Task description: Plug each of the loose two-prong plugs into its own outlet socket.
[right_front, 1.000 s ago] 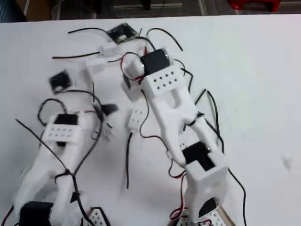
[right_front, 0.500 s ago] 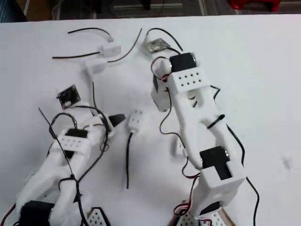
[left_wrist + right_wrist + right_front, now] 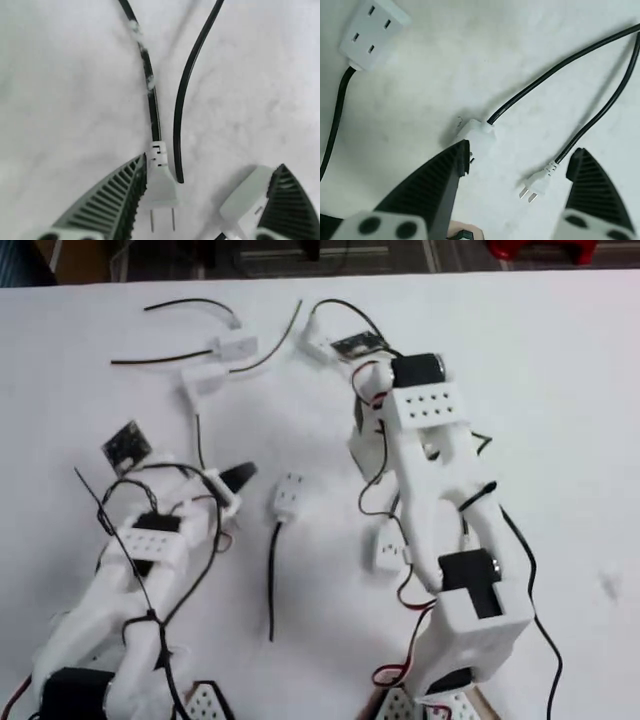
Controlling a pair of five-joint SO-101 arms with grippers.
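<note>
Quick pose report: the left arm (image 3: 130, 570), white printed plastic with black servo blocks, runs from the near left corner toward the middle and sits low over the white tabletop (image 3: 560, 390). The left hand (image 3: 236, 480) is spread wide, and its dark ribbed fingers (image 3: 110, 205) are well apart in the wrist view. The right arm (image 3: 440, 500), same white plastic build, reaches further out, bent at the elbow with the wrist angled toward the far middle. The right hand (image 3: 348, 344) gapes wide too, black ribbed fingers (image 3: 430, 185) splayed and pointing down at the tabletop.
</note>
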